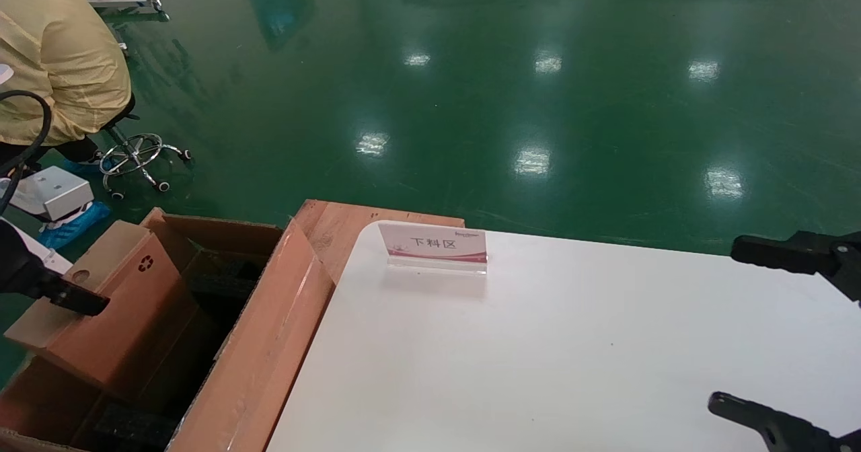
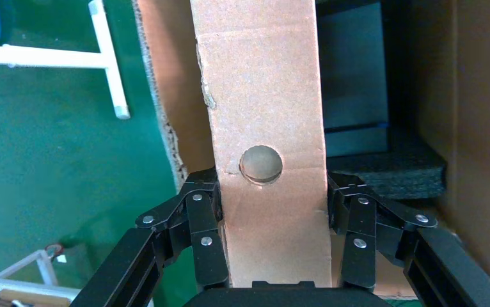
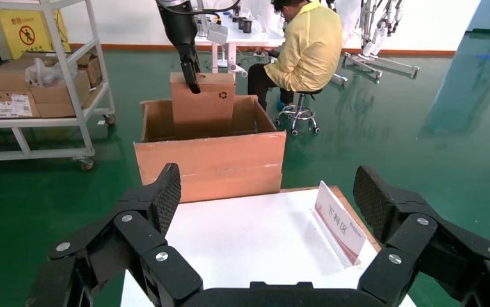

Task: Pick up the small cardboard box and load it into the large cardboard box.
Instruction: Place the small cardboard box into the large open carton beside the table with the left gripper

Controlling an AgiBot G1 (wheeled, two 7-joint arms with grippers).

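My left gripper (image 1: 67,294) is shut on the small cardboard box (image 1: 114,304), with a finger on each side of its narrow face near the round hole. The box stands tilted with its lower part inside the large cardboard box (image 1: 269,344), beside the table's left end. In the left wrist view the gripper (image 2: 272,198) clamps the small box (image 2: 268,96) above black foam (image 2: 389,169). The right wrist view shows the small box (image 3: 207,105) standing up out of the large carton (image 3: 210,166). My right gripper (image 1: 726,325) is open and empty over the white table's right side.
A white table (image 1: 538,358) carries a small sign stand (image 1: 434,245). A person in yellow (image 1: 60,55) sits on a wheeled stool (image 1: 138,156) beyond the carton. A shelf cart with boxes (image 3: 38,83) stands farther off. The floor is green.
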